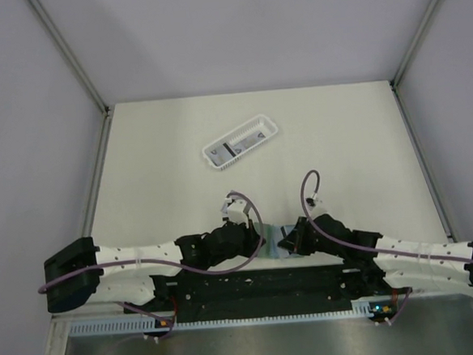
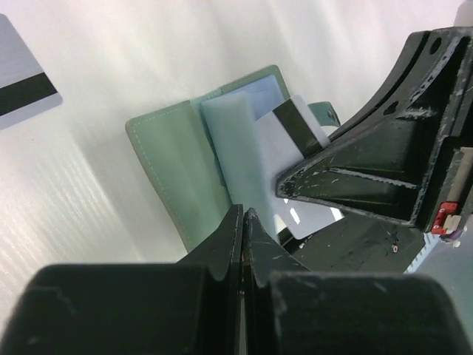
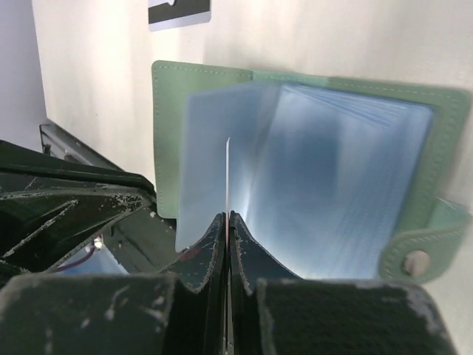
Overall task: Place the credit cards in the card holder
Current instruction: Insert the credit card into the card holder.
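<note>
Card holder [image 2: 166, 159] is lying open on the table [image 1: 176, 133], right at the near edge between the 2 arms, green cover down and the pale blue sleeves [image 3: 332, 163] fanned upward. Its snap tab [image 3: 417, 259] sticks out at one corner.

Right pincer [image 3: 227, 218] is clamped all the way down on 1 credit card [image 2: 270, 151]. In its own wrist view the card shows only as a thin edge standing up between the fingertips, in front of the sleeves. From the left wrist you can see the card's grey face and black stripe lying over the blue sleeves.

Left pincer [image 2: 244, 216] is fully closed too, tips right at the holder's near edge where the sleeves meet the cover. Honestly can't tell if it's pinching a sleeve or just pressing there.

A 2nd card [image 2: 18, 70] lies flat on the table, stripe up, well apart from the holder. The white slotted basket [image 1: 240, 143] sits further back, toward the middle of the table.
</note>
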### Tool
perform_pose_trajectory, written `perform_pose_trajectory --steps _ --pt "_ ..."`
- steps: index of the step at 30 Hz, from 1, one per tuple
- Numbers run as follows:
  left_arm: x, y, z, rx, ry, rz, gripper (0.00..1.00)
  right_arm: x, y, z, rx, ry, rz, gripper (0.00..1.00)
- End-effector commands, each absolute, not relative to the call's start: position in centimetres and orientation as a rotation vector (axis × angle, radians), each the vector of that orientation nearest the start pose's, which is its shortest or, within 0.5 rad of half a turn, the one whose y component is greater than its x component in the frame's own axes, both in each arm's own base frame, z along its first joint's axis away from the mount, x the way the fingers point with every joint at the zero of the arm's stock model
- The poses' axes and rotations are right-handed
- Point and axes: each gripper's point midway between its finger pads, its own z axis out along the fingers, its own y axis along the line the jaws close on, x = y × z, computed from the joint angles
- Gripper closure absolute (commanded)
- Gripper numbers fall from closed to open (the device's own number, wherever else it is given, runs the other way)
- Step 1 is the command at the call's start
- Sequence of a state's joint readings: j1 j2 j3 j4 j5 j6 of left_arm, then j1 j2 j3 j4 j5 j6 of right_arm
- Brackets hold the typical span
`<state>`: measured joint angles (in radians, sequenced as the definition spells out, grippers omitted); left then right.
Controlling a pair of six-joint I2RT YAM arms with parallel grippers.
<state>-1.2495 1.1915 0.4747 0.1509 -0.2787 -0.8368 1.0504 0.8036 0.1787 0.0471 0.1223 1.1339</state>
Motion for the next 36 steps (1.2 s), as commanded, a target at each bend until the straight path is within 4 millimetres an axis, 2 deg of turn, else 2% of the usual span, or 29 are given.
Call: perform_pose_trajectory --steps 1,6,10,15,20,27,30,36 --pt "13.3 -31.6 9.7 0.242 2.196 -0.926 1.00 13.2 27.7 8.9 0.074 2.265 1.201 1.00" --pt "13.5 -30.9 10.1 0.224 2.180 -0.921 1.00 13.6 28.9 8.4 0.057 2.279 1.206 1.00" --pt "13.7 -30.5 10.3 0.215 2.166 -0.921 1.00 14.1 29.0 7.2 0.061 2.310 1.152 1.00" --pt "13.7 -31.4 9.9 0.253 2.161 -0.934 1.00 14.1 28.6 5.7 0.092 2.350 1.102 1.00" --pt "13.7 -32.6 7.6 0.280 2.212 -0.909 1.00 14.1 27.7 5.1 0.125 2.365 1.062 1.00" --pt "13.5 -32.3 3.6 0.254 2.304 -0.841 1.00 13.8 26.7 4.7 0.141 2.362 1.045 1.00" --pt "13.3 -31.7 2.5 0.238 2.334 -0.822 1.00 13.7 26.0 4.4 0.159 2.363 1.032 1.00" --pt "12.9 -30.9 2.0 0.222 2.345 -0.824 1.00 13.3 24.4 3.4 0.204 2.370 1.000 1.00"
